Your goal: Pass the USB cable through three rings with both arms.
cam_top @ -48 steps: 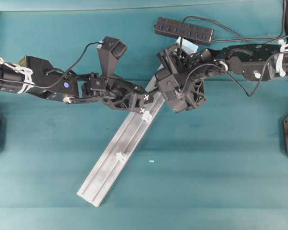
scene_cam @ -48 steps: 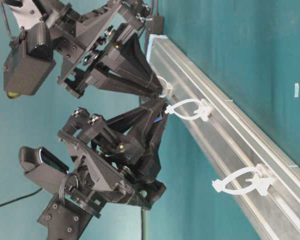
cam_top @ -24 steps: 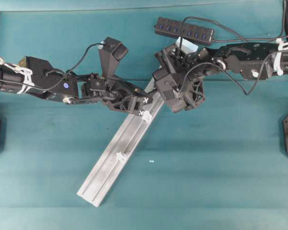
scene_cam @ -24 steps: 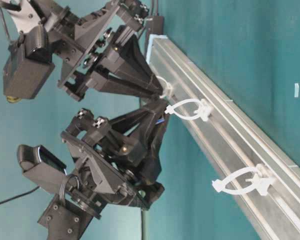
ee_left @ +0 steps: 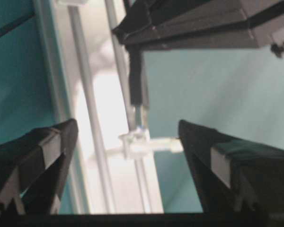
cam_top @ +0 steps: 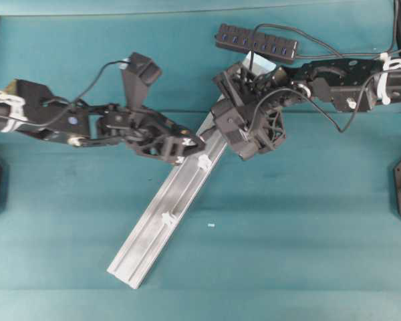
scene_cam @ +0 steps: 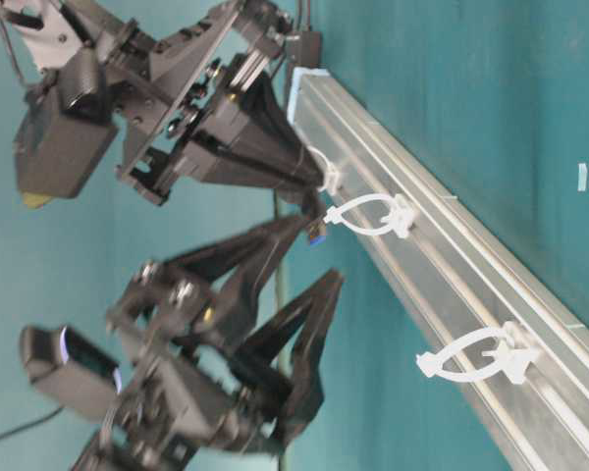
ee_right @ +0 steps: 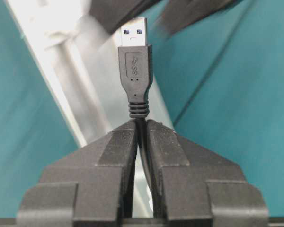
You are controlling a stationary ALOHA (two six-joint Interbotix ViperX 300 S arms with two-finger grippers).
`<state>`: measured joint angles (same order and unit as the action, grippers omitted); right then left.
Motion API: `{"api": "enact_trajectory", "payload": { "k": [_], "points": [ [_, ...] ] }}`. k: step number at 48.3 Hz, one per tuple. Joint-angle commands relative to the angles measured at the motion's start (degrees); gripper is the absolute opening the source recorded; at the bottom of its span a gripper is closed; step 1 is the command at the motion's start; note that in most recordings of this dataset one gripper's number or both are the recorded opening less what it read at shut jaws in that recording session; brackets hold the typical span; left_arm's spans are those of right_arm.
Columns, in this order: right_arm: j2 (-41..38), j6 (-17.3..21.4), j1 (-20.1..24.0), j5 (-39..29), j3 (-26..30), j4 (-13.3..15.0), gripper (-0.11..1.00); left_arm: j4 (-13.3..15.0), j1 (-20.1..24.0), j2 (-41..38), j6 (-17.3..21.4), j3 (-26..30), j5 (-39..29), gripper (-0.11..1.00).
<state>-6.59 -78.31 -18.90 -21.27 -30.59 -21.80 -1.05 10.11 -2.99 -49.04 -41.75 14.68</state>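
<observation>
Right gripper [ee_right: 141, 137] is pinching the USB cable [ee_right: 135, 71] just behind the plug, jaws clamped tight on the cord with the silver connector sticking straight out past the tips. Left gripper [ee_left: 128, 142] is standing wide open with nothing in it, one finger on each side of the rail [cam_top: 162, 221], and looking right at a ring [ee_left: 144, 144] with the plug hanging just beyond it. From the table-level view the plug tip [scene_cam: 316, 234] is sitting right next to the near end of the middle ring [scene_cam: 368, 216], and the first ring [scene_cam: 324, 175] near the rail's top end is partly hidden behind the right gripper's fingers, so I can't tell for sure whether the cord is already running through it. The third ring [scene_cam: 476, 355] further down is sitting empty, well apart from both grippers. My read: we're at the handover bit, the right arm is feeding the plug toward the middle ring and the left is getting ready to catch it on the far side. Next move is probably lining the plug up dead centre with that loop and nudging it through, and the plug is looking pretty big next to that opening.
</observation>
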Motion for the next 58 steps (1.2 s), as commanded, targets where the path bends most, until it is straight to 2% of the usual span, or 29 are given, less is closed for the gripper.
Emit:
{"api": "enact_trajectory", "payload": {
  "k": [1,8,14,18,28,32,58],
  "points": [
    [-0.18,0.44,0.44,-0.88,0.44,1.05,0.1,-0.18,-0.35,9.05,0.09,-1.23,0.26,0.92],
    [-0.26,0.44,0.62,-1.23,0.44,1.49,0.1,-0.26,-1.23,13.36,0.09,-4.31,-0.09,0.92],
    [-0.53,0.35,0.79,-1.58,0.18,2.02,0.1,-0.26,-2.72,17.23,0.97,-5.71,-3.43,0.92],
    [-0.62,0.44,0.79,-2.2,0.0,2.37,0.1,-0.44,-3.96,19.78,3.16,-6.42,-5.71,0.92],
    [-0.7,0.09,1.14,-3.6,-0.35,2.37,0.1,-0.44,-7.12,22.85,11.78,-6.94,-9.84,0.91],
    [-0.7,0.09,1.41,-3.69,-0.35,2.37,0.1,-0.44,-7.38,23.03,13.36,-6.94,-10.63,0.91],
    [-2.02,0.26,3.43,-3.25,-0.09,2.46,0.1,-0.44,-9.05,24.43,14.24,-7.73,-10.99,0.91]
  ]
}}
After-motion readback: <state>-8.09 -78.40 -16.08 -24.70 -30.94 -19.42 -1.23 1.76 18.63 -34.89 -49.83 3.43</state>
